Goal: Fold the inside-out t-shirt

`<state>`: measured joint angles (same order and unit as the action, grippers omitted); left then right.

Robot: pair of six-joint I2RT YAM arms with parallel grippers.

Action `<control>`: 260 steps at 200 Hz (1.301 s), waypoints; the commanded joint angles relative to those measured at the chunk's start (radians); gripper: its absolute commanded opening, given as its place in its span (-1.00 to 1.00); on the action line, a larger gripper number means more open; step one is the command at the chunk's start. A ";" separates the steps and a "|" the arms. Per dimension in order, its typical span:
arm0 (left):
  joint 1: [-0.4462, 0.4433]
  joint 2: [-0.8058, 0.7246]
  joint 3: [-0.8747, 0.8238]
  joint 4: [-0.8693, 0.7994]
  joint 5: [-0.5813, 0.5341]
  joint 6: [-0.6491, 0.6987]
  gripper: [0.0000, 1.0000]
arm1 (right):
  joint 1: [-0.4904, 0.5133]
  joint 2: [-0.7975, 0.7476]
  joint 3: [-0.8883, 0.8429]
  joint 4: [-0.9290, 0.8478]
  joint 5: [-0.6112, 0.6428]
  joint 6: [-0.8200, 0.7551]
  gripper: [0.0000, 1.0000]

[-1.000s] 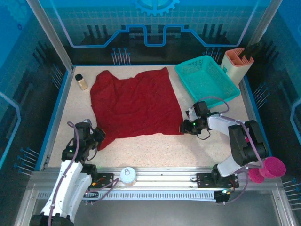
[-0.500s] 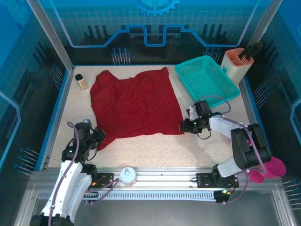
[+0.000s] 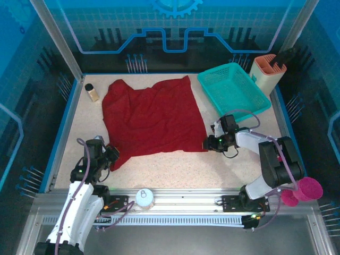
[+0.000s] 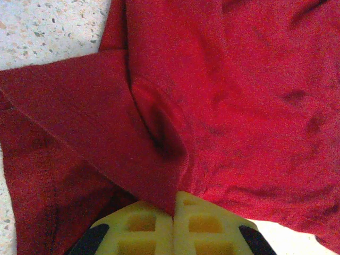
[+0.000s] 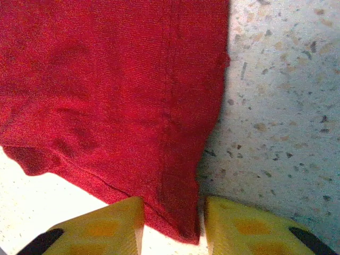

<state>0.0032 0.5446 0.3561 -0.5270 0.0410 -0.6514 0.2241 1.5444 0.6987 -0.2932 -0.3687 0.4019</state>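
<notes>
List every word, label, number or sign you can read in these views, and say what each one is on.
There is no readable text in any view.
t-shirt: plain red cloth, no print or tag showing.
small bottle: any label is too small to read.
round white object on the front rail: markings too blurred to read.
gear emblem on the back wall: a symbol only, no lettering.
teal basket: unmarked.

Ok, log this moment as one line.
left claw: shut on t-shirt near-left corner | right claw: open, straddling near-right corner | t-shirt: spread on table, unfolded
</notes>
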 commanded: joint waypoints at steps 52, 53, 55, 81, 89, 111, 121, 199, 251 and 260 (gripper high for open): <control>-0.003 -0.012 -0.005 -0.008 0.000 -0.001 -1.00 | -0.018 -0.071 -0.018 -0.025 0.004 -0.021 -0.28; -0.003 -0.013 -0.005 -0.008 0.000 -0.001 -1.00 | -0.018 -0.071 -0.018 -0.025 0.004 -0.021 -0.29; -0.003 -0.012 -0.004 -0.008 0.000 -0.001 -1.00 | -0.018 -0.074 -0.020 -0.023 0.002 -0.021 -0.31; -0.003 -0.012 -0.006 -0.008 0.000 -0.005 -1.00 | -0.019 -0.076 -0.031 0.004 -0.026 -0.017 -0.53; -0.003 -0.011 -0.008 -0.005 0.000 -0.007 -1.00 | -0.018 -0.068 -0.031 0.008 -0.035 -0.016 -0.55; -0.003 -0.012 -0.013 -0.001 0.004 -0.013 -1.00 | -0.018 -0.045 -0.030 0.012 -0.042 -0.013 -0.46; -0.003 -0.012 -0.015 -0.001 0.006 -0.015 -1.00 | -0.018 -0.039 -0.030 0.010 -0.034 -0.013 -0.29; -0.003 -0.015 -0.019 -0.001 0.003 -0.017 -1.00 | -0.019 -0.030 -0.037 0.023 -0.069 -0.021 -0.70; -0.003 -0.024 -0.016 -0.007 -0.001 -0.016 -1.00 | -0.019 -0.050 -0.040 0.049 -0.152 -0.016 -0.66; -0.003 -0.025 -0.013 -0.008 -0.004 -0.016 -1.00 | -0.016 -0.052 -0.044 0.065 -0.174 -0.011 -0.61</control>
<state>0.0032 0.5323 0.3439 -0.5266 0.0410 -0.6552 0.2184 1.5158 0.6708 -0.2596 -0.4625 0.3870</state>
